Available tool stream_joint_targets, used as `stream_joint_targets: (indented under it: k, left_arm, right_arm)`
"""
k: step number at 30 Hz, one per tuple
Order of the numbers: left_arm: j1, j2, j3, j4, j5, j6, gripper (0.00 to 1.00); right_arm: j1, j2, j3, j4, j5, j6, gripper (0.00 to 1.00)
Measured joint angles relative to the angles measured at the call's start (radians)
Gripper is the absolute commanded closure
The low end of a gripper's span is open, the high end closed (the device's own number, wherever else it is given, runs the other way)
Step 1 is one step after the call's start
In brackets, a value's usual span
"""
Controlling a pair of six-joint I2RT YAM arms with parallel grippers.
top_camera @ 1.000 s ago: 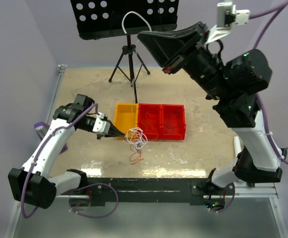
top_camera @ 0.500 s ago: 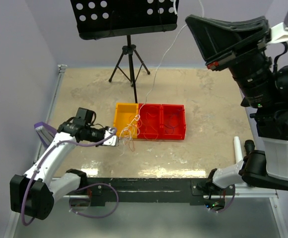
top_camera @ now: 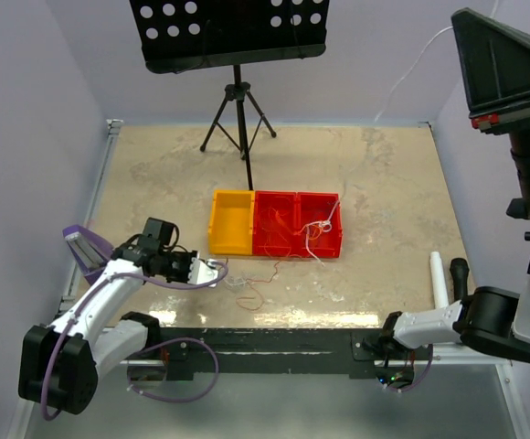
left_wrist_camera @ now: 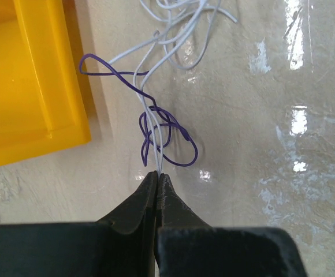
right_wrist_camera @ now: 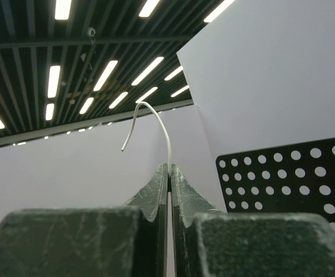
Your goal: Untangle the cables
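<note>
Grips the cables [top_camera: 318,230] at two ends. Left gripper [left_wrist_camera: 157,174]: clamped shut on pale wire, low over the table [left_wrist_camera: 260,190], loops lying just ahead of the tips, a yellow bin [left_wrist_camera: 29,86] ahead to the left. Right gripper [right_wrist_camera: 168,167]: pinched tight on a single white wire [right_wrist_camera: 168,150], high in the air, short tail curling above the tips. Main tangle at the red bins [top_camera: 288,249], well ahead of the left gripper, far below the right.

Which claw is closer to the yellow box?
Left. The left claw is low over the table, right beside the yellow box, pinching thin wires. The right claw is high up on the far right, holding a white wire.
</note>
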Motion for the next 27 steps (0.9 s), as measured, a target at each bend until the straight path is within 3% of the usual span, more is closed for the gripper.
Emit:
stream_joint_targets:
  k: [3,4,5,6,9,14,19,23,27]
  left_arm:
    - [0.000,0.000,-0.003,0.002,-0.016,-0.001,0.94]
    - [0.000,0.000,-0.001,0.002,-0.016,-0.006,0.82]
    - [0.000,0.000,0.006,-0.001,-0.012,-0.015,0.54]
    - [0.000,0.000,0.020,-0.008,-0.005,-0.025,0.38]
    - [0.000,0.006,0.097,-0.038,0.043,-0.069,0.00]
    - [0.000,0.001,0.274,-0.101,0.170,-0.134,0.00]
    - [0.000,0.042,0.432,-0.188,0.385,-0.205,0.00]
    - [0.000,0.090,0.475,-0.196,0.612,-0.298,0.00]
    - [0.000,0.129,0.476,-0.173,0.748,-0.374,0.00]
  right_arm:
    - [0.000,-0.015,-0.003,0.005,0.005,-0.003,1.00]
    - [0.000,-0.018,-0.005,0.008,0.005,-0.002,1.00]
    - [0.000,-0.020,-0.010,0.011,0.005,-0.002,1.00]
    - [0.000,-0.023,-0.020,0.016,0.003,-0.001,1.00]
    - [0.000,-0.023,-0.060,0.030,-0.006,0.008,1.00]
    - [0.000,0.012,-0.116,0.037,-0.045,0.042,1.00]
    - [0.000,0.065,-0.139,0.042,-0.092,0.077,1.00]
    - [0.000,0.097,-0.140,0.045,-0.122,0.097,1.00]
    - [0.000,0.102,-0.140,0.064,-0.153,0.116,1.00]
